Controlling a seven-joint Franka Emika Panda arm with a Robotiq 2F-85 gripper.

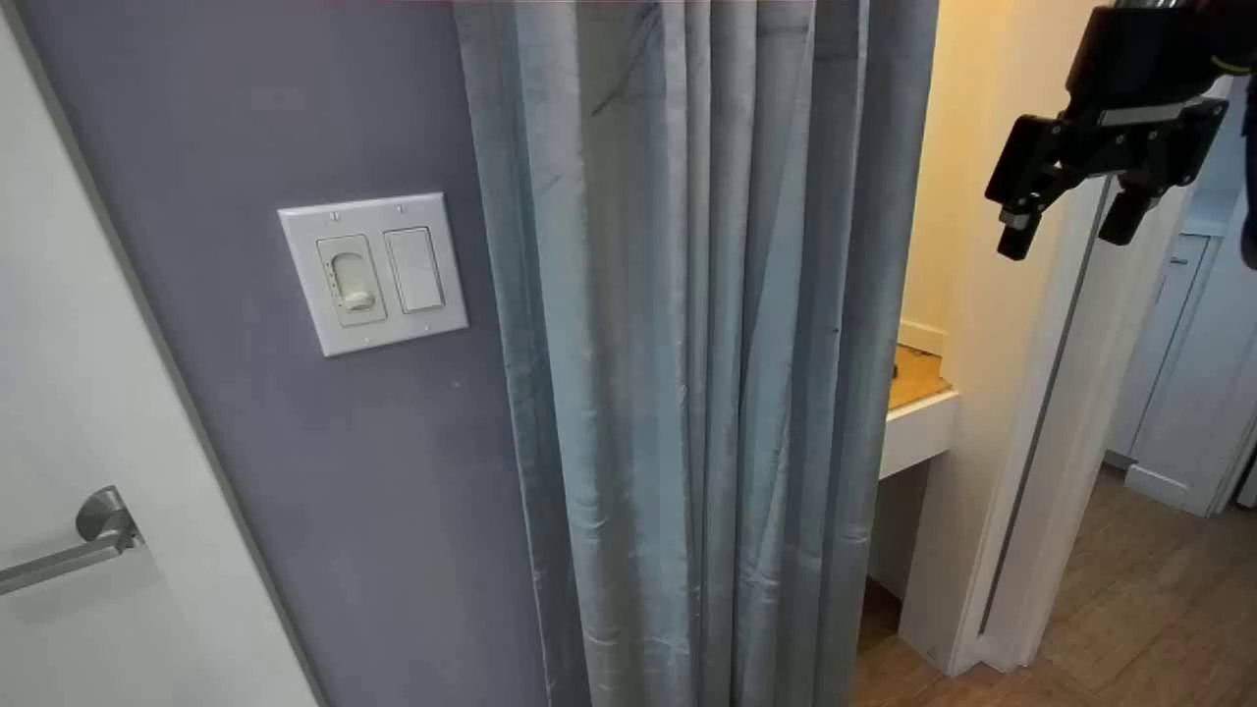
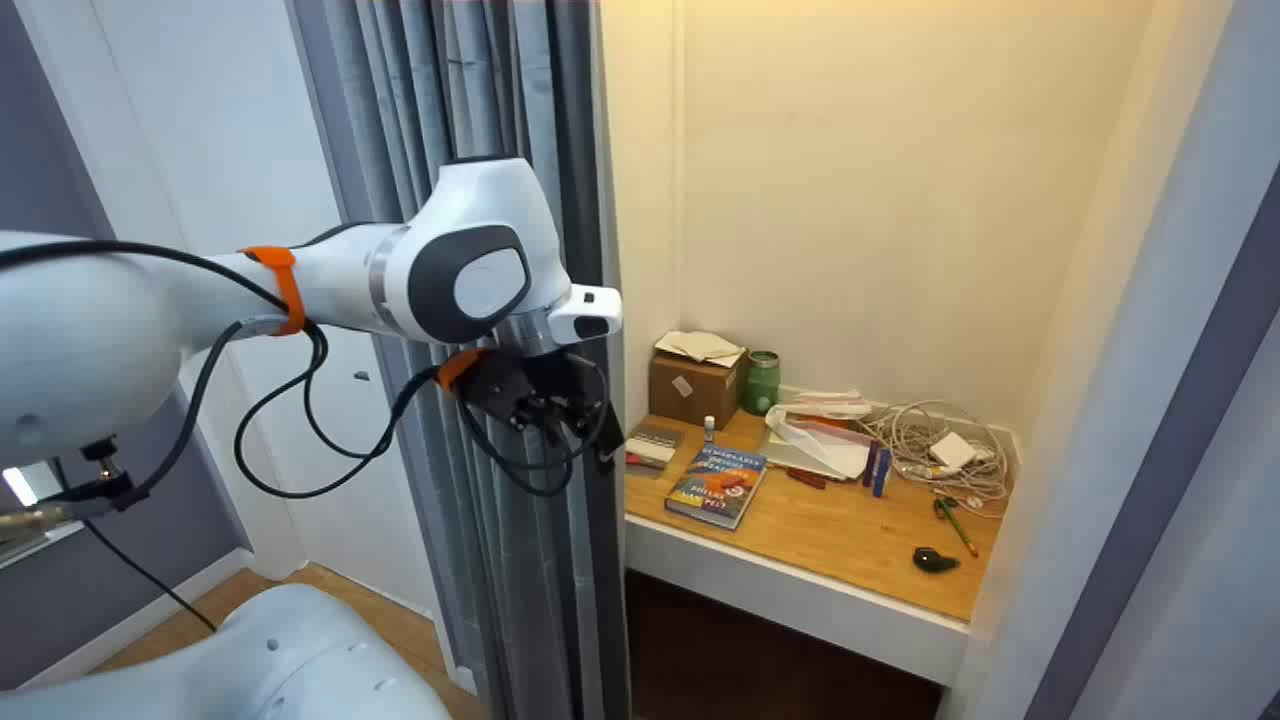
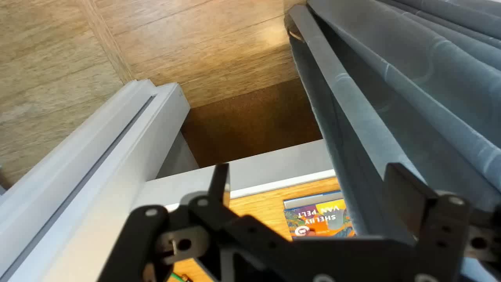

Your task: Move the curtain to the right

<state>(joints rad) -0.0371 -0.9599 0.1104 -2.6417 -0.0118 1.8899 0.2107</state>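
We locate the curtain [image 1: 707,344] at the centre of an exterior view, running from 12 o'clock to 6 o'clock. We observe grey-blue fabric in many vertical pleats, with a pale sheen on the ridges and shadow in the folds. Near the top, the fabric carries a dark diagonal mark; lower down, we note short horizontal creases. The pleat at the 3 o'clock edge is darker. The switch [image 1: 373,275], on the wall [image 1: 393,491], lies at 9 o'clock from the curtain. We find the gripper [image 1: 1070,234] between 2 and 3 o'clock, fingers [image 1: 1018,241] spread, with a gap between their tips. In an exterior view, the arm [image 2: 430,270] extends from 9 o'clock and passes in front of the curtain; the desk [image 2: 850,530], with a book [image 2: 715,485] on it, lies at 4 o'clock. In the wrist view, we see the curtain from 1 to 4 o'clock; one finger overlaps it, and we cannot tell whether the two touch.
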